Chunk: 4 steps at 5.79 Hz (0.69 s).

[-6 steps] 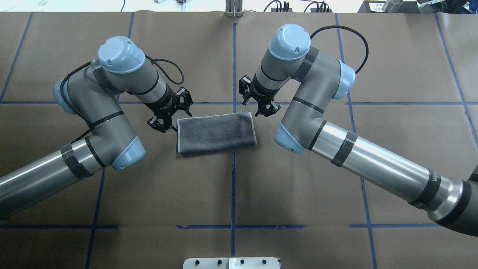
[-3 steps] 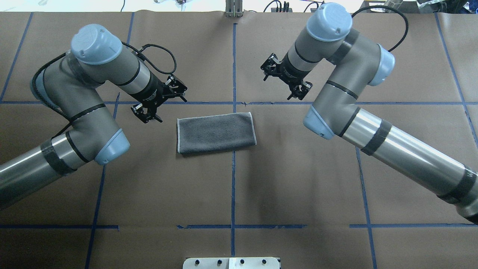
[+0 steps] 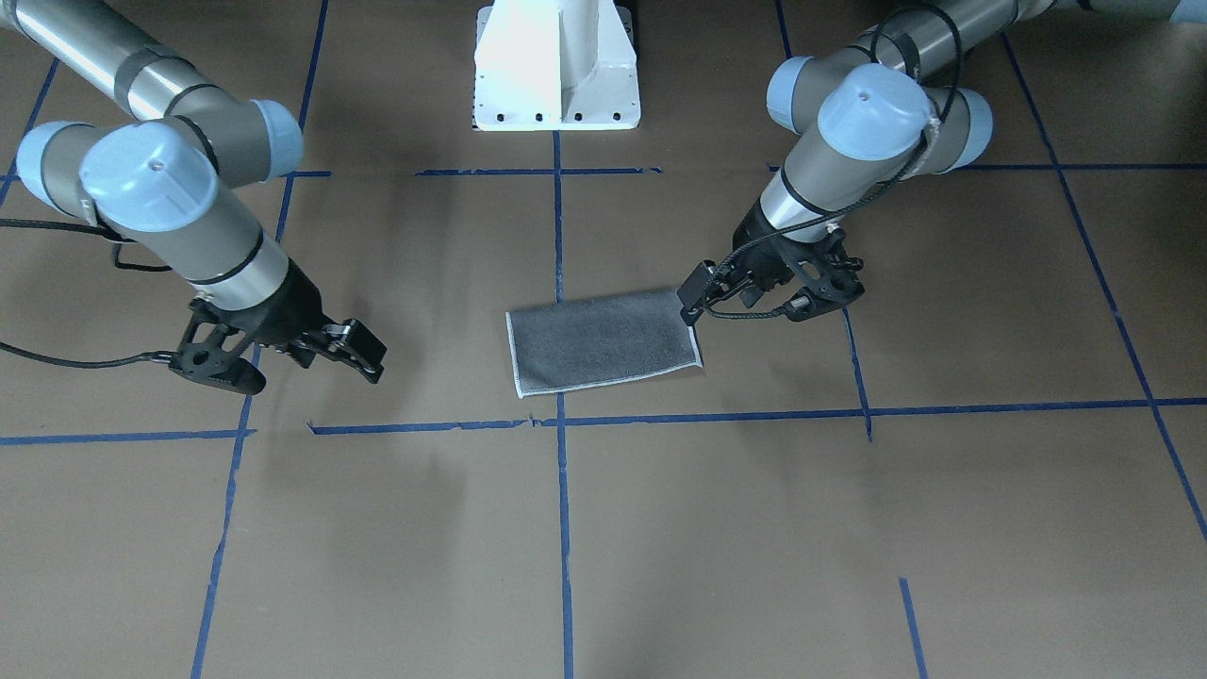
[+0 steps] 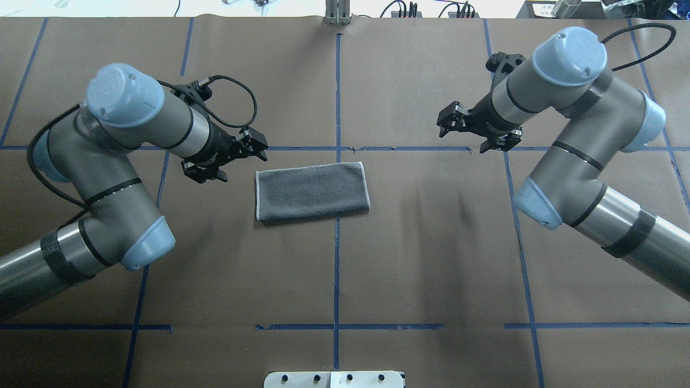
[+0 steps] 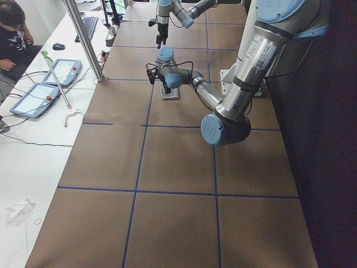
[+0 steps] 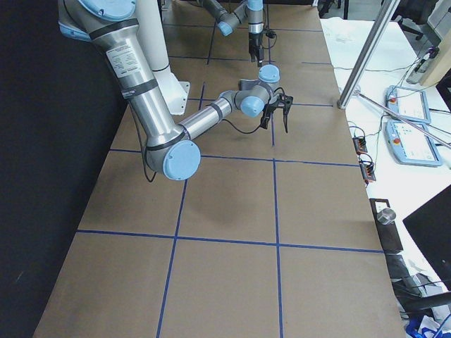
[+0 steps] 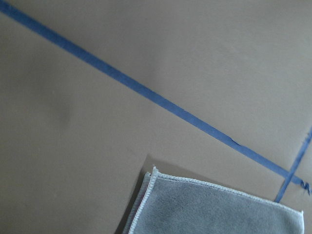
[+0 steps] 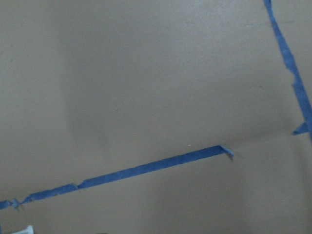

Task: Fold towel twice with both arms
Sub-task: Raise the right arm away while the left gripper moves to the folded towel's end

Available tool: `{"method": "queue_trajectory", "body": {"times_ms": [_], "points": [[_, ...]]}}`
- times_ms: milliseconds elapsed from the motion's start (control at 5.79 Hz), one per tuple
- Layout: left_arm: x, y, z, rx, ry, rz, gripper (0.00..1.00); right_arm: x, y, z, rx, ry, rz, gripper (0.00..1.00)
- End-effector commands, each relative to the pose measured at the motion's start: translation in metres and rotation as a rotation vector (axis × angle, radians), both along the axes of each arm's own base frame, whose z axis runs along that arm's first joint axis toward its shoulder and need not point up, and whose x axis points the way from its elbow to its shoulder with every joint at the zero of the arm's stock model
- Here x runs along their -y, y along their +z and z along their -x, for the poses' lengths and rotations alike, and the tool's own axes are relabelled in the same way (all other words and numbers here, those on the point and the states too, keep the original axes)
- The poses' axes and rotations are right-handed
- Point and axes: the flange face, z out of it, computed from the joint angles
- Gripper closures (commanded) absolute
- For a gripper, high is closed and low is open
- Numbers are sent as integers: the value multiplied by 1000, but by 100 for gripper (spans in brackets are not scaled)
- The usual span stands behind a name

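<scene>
Just robotward of the central tape cross (image 4: pixel 337 148) lies the towel (image 4: pixel 312 191), apparently folded once. The left gripper (image 4: pixel 237 161) hovers left of the cross and the right gripper (image 4: pixel 469 134) farther right, both wide and empty. Pinch matching corners squarely.

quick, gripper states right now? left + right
Left gripper: open, holding nothing, just off one short end of the towel.
Right gripper: open, holding nothing, well away from the towel.

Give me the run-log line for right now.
towel: folded once, grey face up, flat on table | left end effector: open, empty, beside towel's short edge | right end effector: open, empty, clear | second fold: not yet done
</scene>
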Motion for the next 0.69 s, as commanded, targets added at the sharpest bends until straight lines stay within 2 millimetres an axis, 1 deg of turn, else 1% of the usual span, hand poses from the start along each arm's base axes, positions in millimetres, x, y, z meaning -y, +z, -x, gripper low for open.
{"method": "queue_trajectory", "body": {"times_ms": [0,173,345,518], "points": [[-30,13,-45,49,27,-19,0,-8,52,-52,-69,-75,-102,0],[-32,22,-52,66,36,-9,0,-29,97,-98,-132,-151,-181,0],[-30,32,-56,81,39,3,0,-24,132,-149,-164,-194,-213,0],[-29,35,-60,88,43,10,0,-20,157,-183,-199,-242,-231,0]]}}
